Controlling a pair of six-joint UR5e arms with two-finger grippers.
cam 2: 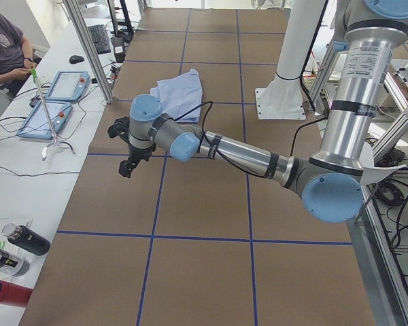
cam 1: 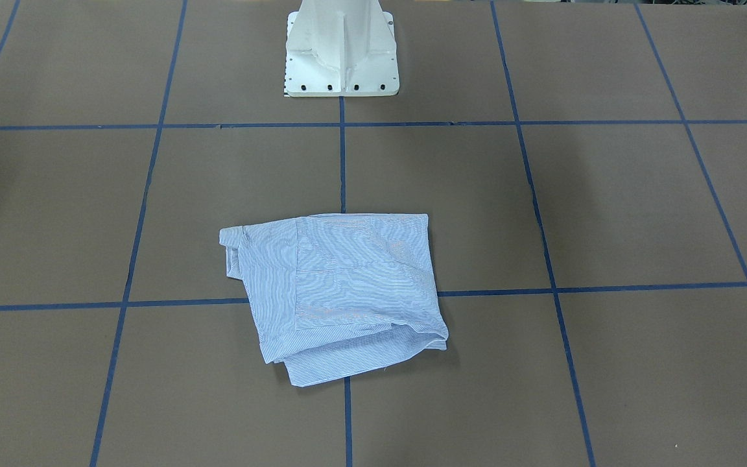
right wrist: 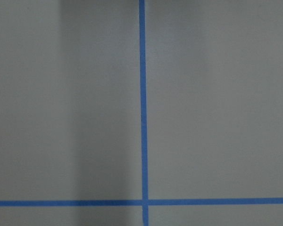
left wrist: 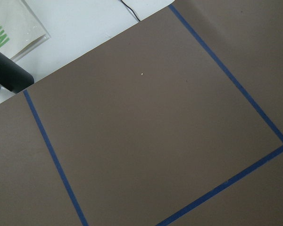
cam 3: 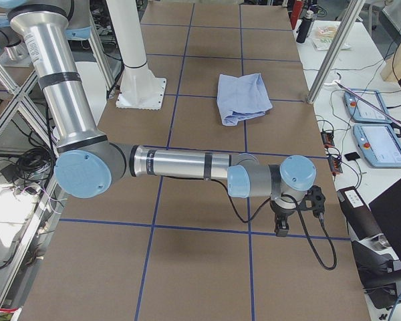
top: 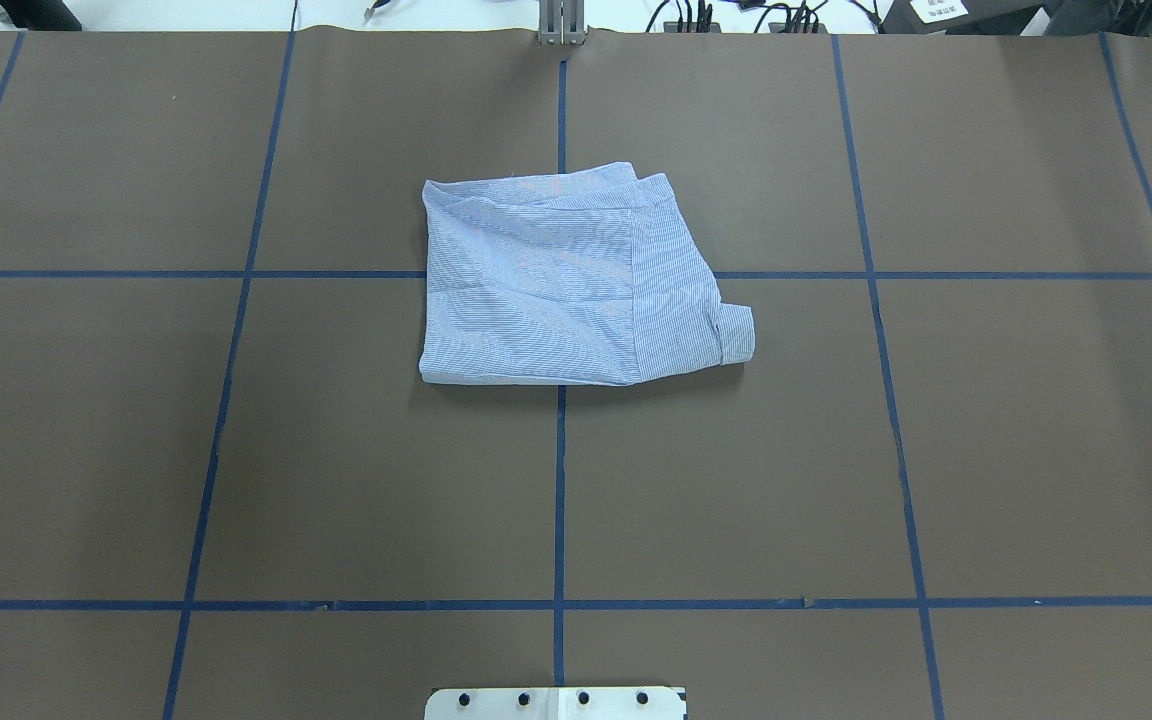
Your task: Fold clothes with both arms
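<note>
While the black left gripper (cam 2: 127, 165) and right gripper (cam 3: 281, 227) hung wide, both were open and empty. The folded blue-and-white striped shirt (top: 556, 280) sat mid-table; I reckoned its protruding cuff (top: 736, 335) could unfold if snagged.

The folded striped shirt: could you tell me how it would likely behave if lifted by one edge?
The shirt is thin, layered cloth, so it would probably droop and unfold. Pushing would likely wrinkle it, as its layers lie loose.
</note>
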